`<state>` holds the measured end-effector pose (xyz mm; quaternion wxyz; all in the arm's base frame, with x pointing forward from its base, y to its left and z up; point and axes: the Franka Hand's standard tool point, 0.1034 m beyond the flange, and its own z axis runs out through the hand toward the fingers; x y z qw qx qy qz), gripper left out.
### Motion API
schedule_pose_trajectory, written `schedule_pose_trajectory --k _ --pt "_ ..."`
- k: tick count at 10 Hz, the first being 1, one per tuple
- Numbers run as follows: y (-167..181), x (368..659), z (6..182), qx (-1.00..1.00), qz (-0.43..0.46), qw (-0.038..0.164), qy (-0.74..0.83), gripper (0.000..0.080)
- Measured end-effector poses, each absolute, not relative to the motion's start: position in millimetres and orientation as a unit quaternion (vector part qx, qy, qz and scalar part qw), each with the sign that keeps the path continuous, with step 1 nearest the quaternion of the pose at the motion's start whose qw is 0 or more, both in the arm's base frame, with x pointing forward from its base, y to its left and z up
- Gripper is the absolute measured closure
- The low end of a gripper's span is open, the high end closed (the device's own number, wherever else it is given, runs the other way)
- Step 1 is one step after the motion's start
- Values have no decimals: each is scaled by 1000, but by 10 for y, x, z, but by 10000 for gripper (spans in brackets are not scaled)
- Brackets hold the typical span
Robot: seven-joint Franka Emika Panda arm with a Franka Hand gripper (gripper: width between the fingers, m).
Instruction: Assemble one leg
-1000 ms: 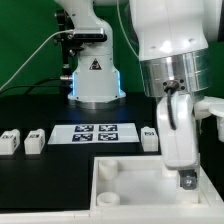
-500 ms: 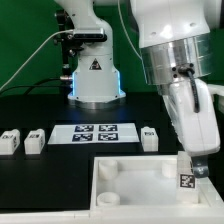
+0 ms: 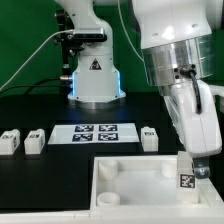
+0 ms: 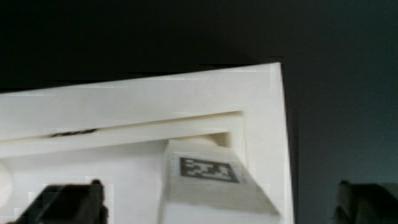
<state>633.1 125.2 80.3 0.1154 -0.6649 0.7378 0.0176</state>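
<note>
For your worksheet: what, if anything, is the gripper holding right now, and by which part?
Nothing. The gripper stands open, its fingers apart from the leg, which stands upright in the white tray.

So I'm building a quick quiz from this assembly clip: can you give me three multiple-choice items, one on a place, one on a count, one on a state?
1. Where does the tagged leg stand?
A. on the marker board
B. at the tray's corner, on the exterior view's right
C. on the robot base

2. How many small white blocks lie on the table at the exterior view's left?
A. two
B. five
C. none

3. The gripper is:
A. shut on the leg
B. open
C. out of view

Answers: 1 B, the leg stands upright at that corner. 2 A, blocks and. 3 B, wrist view shows fingers spread apart.
</note>
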Motion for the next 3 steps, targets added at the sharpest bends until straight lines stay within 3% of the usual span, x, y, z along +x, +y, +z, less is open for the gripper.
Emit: schedule_pose_trajectory --k 3 --pt "1252 6329 798 -665 18 115 738 151"
